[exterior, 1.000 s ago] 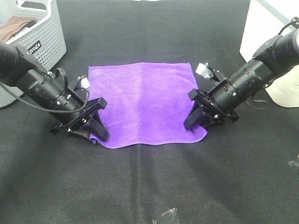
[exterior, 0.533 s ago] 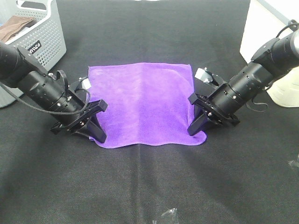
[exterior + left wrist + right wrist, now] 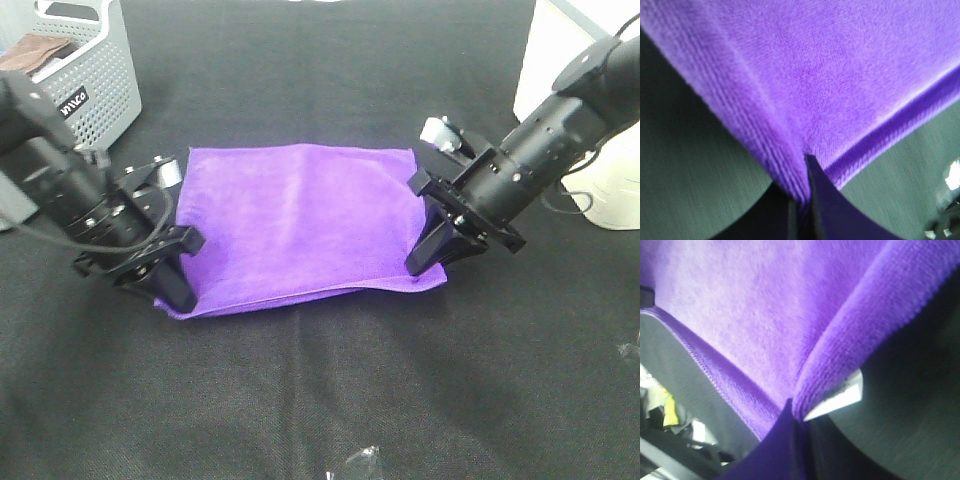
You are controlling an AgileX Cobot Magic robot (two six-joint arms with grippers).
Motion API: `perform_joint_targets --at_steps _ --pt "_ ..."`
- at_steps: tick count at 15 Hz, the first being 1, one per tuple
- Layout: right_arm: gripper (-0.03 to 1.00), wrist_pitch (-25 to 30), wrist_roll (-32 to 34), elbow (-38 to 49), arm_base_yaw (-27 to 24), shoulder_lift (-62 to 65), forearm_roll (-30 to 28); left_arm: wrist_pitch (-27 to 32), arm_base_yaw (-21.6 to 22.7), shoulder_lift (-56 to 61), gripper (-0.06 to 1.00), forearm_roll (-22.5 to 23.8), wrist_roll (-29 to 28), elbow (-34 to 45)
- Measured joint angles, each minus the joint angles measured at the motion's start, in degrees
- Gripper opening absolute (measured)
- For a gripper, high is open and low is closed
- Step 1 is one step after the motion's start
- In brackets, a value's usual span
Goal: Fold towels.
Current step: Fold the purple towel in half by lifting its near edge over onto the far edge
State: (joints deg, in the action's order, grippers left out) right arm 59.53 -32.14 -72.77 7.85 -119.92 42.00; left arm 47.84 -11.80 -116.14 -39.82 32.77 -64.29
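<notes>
The bright purple towel (image 3: 295,220) lies spread on the black table, its near edge lifted off the surface. My left gripper (image 3: 172,290) is shut on the towel's near left corner. My right gripper (image 3: 425,265) is shut on the near right corner. The left wrist view shows the purple cloth (image 3: 830,85) pinched between dark fingers (image 3: 820,200). The right wrist view shows the cloth (image 3: 765,305) pinched the same way, with the small white tag (image 3: 840,397) at that corner.
A grey perforated basket (image 3: 85,75) holding a brown cloth (image 3: 35,52) stands at the back left. A white container (image 3: 545,55) and a cream object (image 3: 612,190) stand at the right. Small clear bits lie at the front edge (image 3: 355,465).
Both grippers have risen with the towel's near corners. The near edge has lifted off the table. The left arm has shifted left.
</notes>
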Motion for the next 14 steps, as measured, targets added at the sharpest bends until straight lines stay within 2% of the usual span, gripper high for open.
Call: perform_joint_targets --at_steps 6,12,14 --pt "0.0 -0.06 0.52 11.0 0.0 10.08 0.06 -1.66 -0.06 13.29 0.0 1.09 -0.86 12.09" --pt "0.0 -0.29 2.29 11.52 0.0 12.66 0.06 -3.61 -0.06 15.41 0.0 0.97 -1.32 11.97" --pt "0.0 -2.98 3.04 8.42 0.0 12.66 -0.52 -5.44 -0.06 15.18 0.0 1.6 -1.32 7.56"
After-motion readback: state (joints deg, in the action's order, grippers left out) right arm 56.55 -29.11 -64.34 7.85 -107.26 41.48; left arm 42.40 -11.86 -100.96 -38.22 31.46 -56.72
